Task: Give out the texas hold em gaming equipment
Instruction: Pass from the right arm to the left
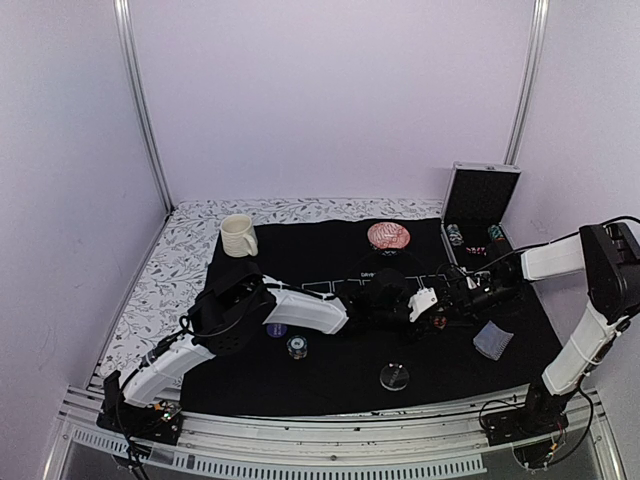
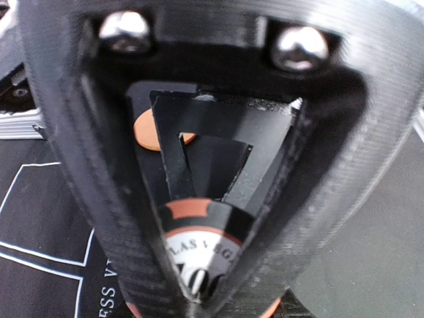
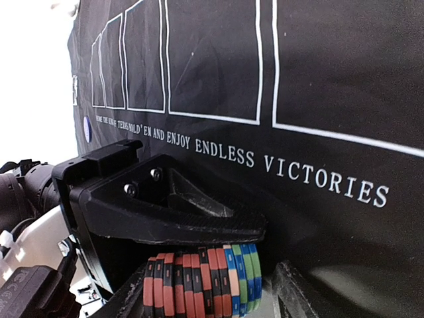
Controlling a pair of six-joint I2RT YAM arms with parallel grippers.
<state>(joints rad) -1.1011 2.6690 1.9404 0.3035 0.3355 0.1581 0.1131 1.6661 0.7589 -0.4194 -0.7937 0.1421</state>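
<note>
my left gripper is clamped across the poker chip stack, my right gripper parted around it — unpinched end chips could spill.

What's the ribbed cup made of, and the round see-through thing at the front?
The cream mug looks ceramic or matte plastic: opaque, ribbed sides, dull sheen. The clear disc looks like glossy plastic or glass: the black mat shows through it, with bright rim glints.

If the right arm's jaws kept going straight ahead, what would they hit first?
The chips sitting between them; the left gripper lies right beyond, though depth is unclear.
</note>
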